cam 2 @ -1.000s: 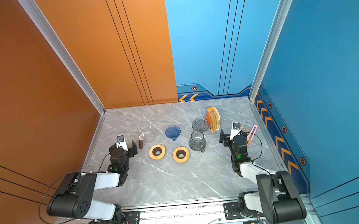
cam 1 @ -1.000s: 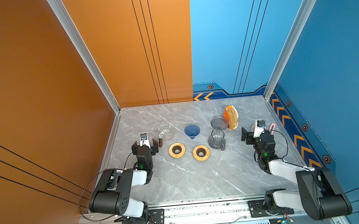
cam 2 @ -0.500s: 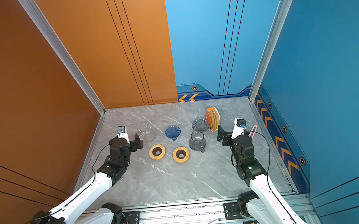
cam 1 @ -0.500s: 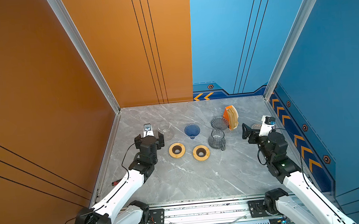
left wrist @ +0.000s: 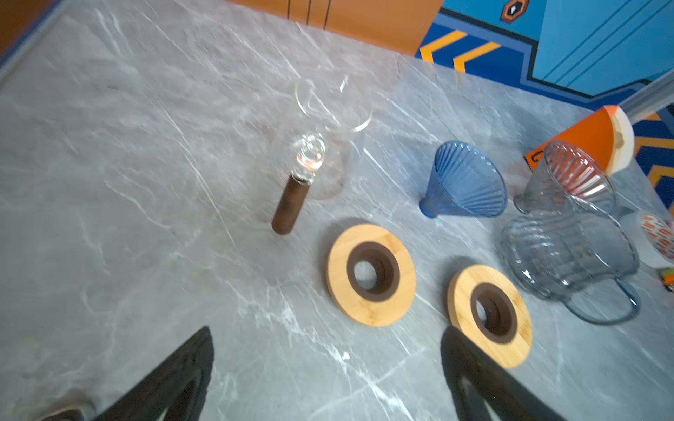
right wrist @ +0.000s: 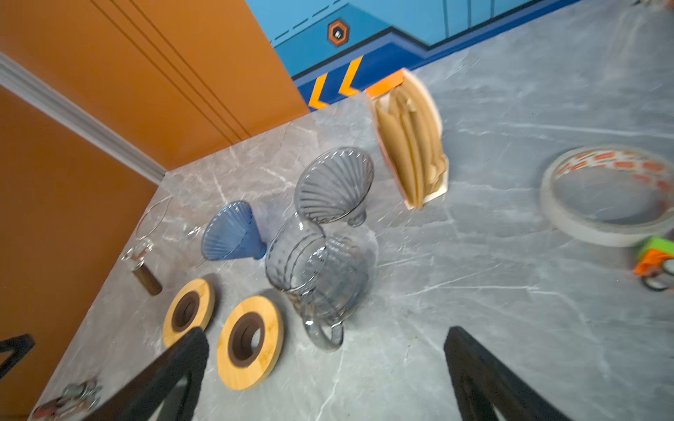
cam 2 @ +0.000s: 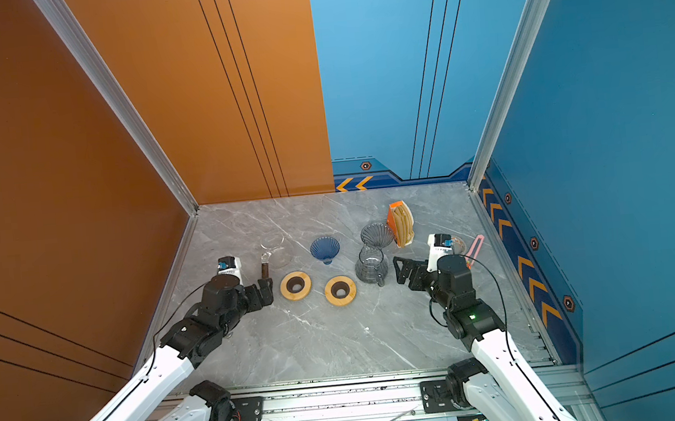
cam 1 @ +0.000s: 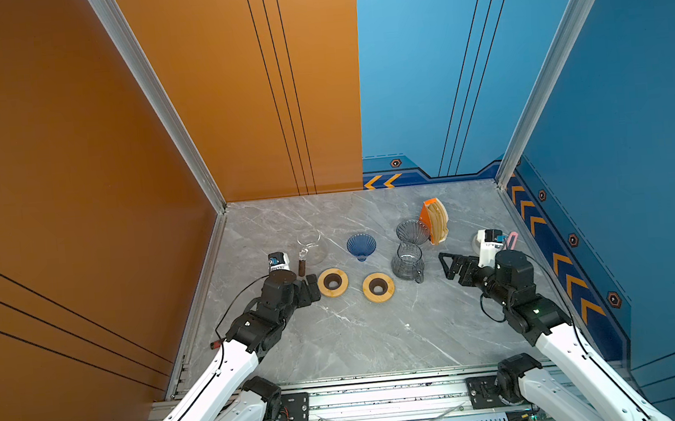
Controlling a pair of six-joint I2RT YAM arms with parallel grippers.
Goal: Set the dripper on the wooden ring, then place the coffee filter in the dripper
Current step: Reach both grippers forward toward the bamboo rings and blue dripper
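Tan paper coffee filters stand packed in an orange holder at the back right. A blue ribbed dripper and a smoky grey dripper stand upright on the marble table. No filter is in either one. My left gripper is open and empty, hovering beside the left wooden ring. My right gripper is open and empty, just right of the glass carafe.
A grey glass carafe stands in front of the grey dripper. Two wooden rings lie flat. A clear glass cone with a brown handle sits at the left. A tape roll and a pink object lie by the right wall.
Both arms have unfolded and risen. The left gripper moved toward the left wooden ring, the right gripper toward the carafe. Both stayed open.
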